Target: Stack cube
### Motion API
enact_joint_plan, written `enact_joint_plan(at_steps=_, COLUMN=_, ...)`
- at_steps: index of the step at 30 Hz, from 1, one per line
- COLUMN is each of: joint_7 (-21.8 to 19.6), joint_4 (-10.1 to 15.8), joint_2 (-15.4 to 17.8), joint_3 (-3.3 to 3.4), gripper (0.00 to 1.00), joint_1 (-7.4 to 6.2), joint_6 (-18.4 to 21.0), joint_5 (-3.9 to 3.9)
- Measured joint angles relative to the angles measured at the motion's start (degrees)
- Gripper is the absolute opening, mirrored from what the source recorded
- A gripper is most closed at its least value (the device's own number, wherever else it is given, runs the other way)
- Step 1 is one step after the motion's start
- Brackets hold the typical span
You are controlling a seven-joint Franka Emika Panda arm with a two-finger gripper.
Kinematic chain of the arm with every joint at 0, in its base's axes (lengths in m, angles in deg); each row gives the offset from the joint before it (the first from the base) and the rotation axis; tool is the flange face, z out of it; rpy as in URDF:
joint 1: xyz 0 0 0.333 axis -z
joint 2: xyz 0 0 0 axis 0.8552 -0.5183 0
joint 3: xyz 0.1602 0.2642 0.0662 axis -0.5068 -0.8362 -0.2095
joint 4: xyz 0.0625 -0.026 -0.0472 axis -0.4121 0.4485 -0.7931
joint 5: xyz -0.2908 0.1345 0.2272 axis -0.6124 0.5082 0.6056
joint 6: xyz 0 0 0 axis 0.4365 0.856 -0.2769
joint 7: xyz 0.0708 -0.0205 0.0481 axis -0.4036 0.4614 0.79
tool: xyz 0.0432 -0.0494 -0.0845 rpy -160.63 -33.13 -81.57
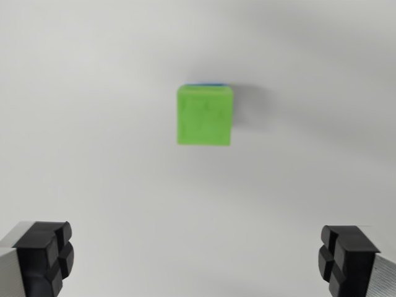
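The gripper [198, 260] points straight down and its two black fingers stand far apart, one at the wrist view's left bottom corner [46, 257] and one at the right bottom corner [343, 260]. Nothing is between them. Both fingertips carry ribbed dark pads on grey metal bodies.

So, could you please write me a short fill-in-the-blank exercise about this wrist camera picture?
1. The cube seen from above is ____ in colour.
2. A thin strip of ____ shows along the cube's upper edge.
3. The gripper holds ____, its fingers wide apart.
4. The surface under the cube is plain ____.

Missing words: green; blue; nothing; white
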Motion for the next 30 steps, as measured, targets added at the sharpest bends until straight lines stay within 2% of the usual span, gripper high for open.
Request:
enact_joint_plan(at_steps=17, joint_7=-0.1, joint_4=-4.4, joint_2=1.5, joint_3=0.01, gripper=1.0, joint_1=0.0, joint_6=5.9, joint_5=-0.11)
enact_joint_plan(at_steps=30, joint_7=-0.1, joint_4=-5.0, joint_2=1.5, joint_3=0.01, gripper=1.0, joint_1=0.0, joint_6=6.6, joint_5=-0.12)
